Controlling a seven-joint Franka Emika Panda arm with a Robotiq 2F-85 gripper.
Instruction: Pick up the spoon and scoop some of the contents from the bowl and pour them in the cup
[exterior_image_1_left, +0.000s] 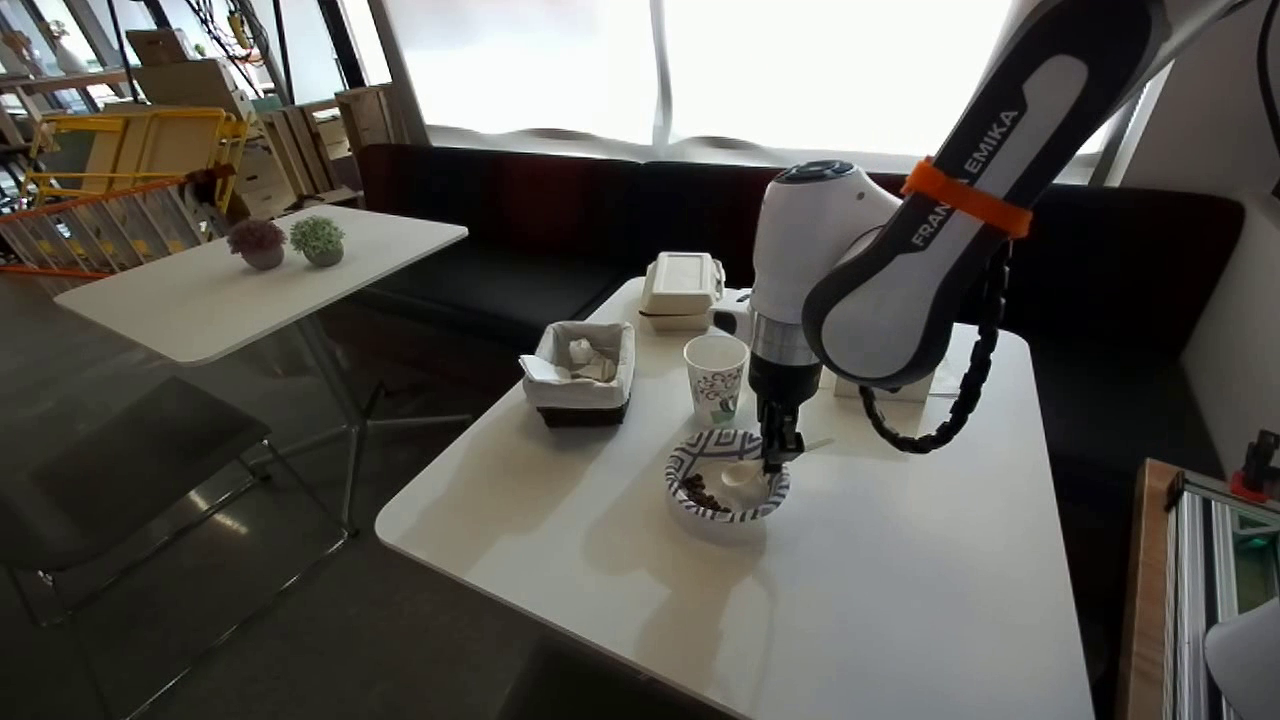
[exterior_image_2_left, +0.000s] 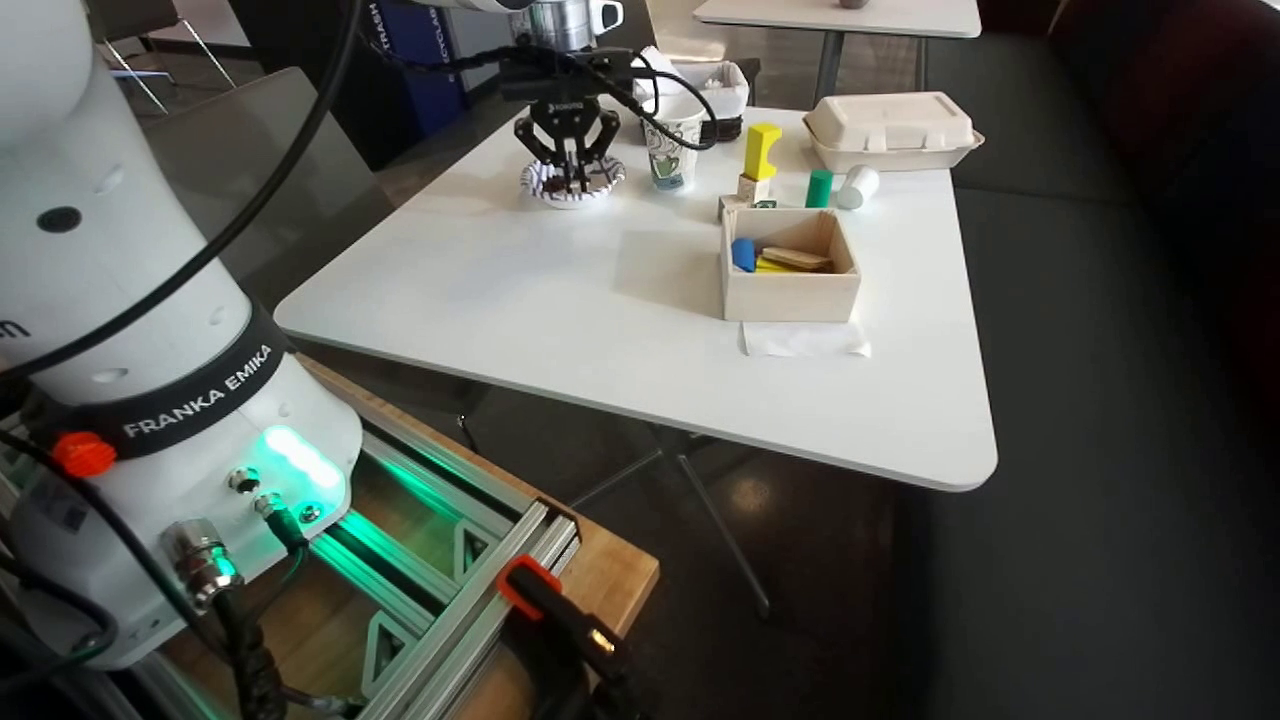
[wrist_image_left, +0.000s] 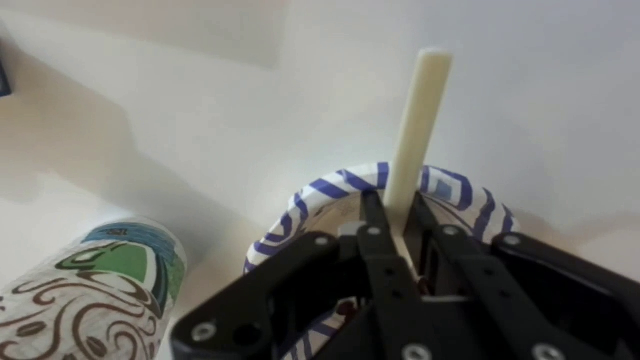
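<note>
Below your black two-finger gripper (exterior_image_2_left: 576, 187) stands a round paper bowl with blue-and-white rim (exterior_image_1_left: 678, 468), holding small dark-brown pieces (exterior_image_1_left: 701, 492). You have this gripper clamped on a cream-coloured spoon (wrist_image_left: 415, 135), whose head is inside the bowl. Near the gripper stands upright a white paper cup with printed swirls (exterior_image_1_left: 717, 385); farther from it, an open wooden box (exterior_image_2_left: 790, 298) holds blue and yellow blocks (exterior_image_2_left: 743, 255).

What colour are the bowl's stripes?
The bowl has blue-purple stripes on white; the wrist view shows them best.
</note>
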